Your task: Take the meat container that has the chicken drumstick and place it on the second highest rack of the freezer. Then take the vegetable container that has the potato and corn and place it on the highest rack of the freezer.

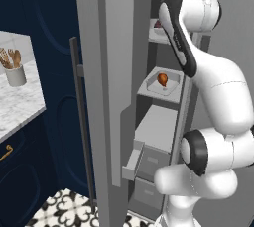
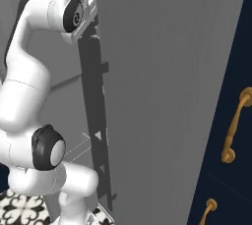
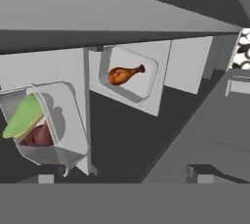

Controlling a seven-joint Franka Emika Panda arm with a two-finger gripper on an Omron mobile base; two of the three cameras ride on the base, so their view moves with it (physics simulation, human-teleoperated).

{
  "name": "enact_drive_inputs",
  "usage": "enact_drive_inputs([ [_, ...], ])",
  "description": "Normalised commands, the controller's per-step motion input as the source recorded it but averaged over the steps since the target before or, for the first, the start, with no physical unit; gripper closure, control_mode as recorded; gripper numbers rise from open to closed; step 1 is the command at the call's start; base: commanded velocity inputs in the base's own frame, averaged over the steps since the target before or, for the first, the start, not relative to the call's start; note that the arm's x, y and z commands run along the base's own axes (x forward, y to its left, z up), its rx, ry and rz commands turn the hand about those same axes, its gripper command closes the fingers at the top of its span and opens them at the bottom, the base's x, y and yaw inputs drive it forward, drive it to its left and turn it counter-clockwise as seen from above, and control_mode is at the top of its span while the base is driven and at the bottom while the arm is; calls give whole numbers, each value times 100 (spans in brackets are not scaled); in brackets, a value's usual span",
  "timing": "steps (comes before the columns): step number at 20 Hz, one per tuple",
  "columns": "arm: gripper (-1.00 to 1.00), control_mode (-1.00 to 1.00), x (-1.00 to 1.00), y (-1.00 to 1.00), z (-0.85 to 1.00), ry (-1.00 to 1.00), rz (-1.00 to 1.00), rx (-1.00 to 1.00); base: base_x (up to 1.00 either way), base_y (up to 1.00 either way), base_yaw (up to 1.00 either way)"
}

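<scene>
Freezer (image 1: 99,47) stands open, its grey door swung toward the left base camera, with a long dark bar handle (image 1: 79,112) on it. Inside, the meat container (image 1: 161,86) sits flat on a pale shelf, with the chicken drumstick (image 1: 162,79) lying in it. One shelf up is the vegetable container (image 1: 158,31), partly hidden behind the white arm (image 1: 218,87), so its contents are hard to read from there. Below the meat shelf there is a blank pale shelf, then grey drawers (image 1: 149,164), all shut. The hand view looks into the freezer at a roll: the vegetable container (image 3: 58,120) is close by, holding the corn (image 3: 22,118) with green husk and the potato (image 3: 39,136) tucked right against it. The meat container (image 3: 131,74) is farther off on the next shelf, drumstick (image 3: 126,74) in its middle, bone end pointing away from the veg tray. Tool (image 3: 122,179) is open, fingertips (image 3: 197,174) wide apart with nothing between them, clear of both trays. At the left of the left base view is a marble desk (image 1: 20,109) with a white jar of wooden utensils (image 1: 15,72), plus navy cabinets (image 1: 49,32) and patterned floor tile (image 1: 64,208). The right base view has the grey freezer side wall (image 2: 162,96) and brass handles (image 2: 235,130) on a navy cabinet.
</scene>
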Motion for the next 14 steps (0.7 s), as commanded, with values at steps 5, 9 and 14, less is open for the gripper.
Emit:
enact_drive_inputs([
  [5,-100,-100,-100,24,-2,-10,4,-4,0,0,0],
  [9,-100,-100,-100,0,0,-4,6,0,0,0,0],
  [14,-100,-100,-100,0,0,5,4,0,0,0,0],
])
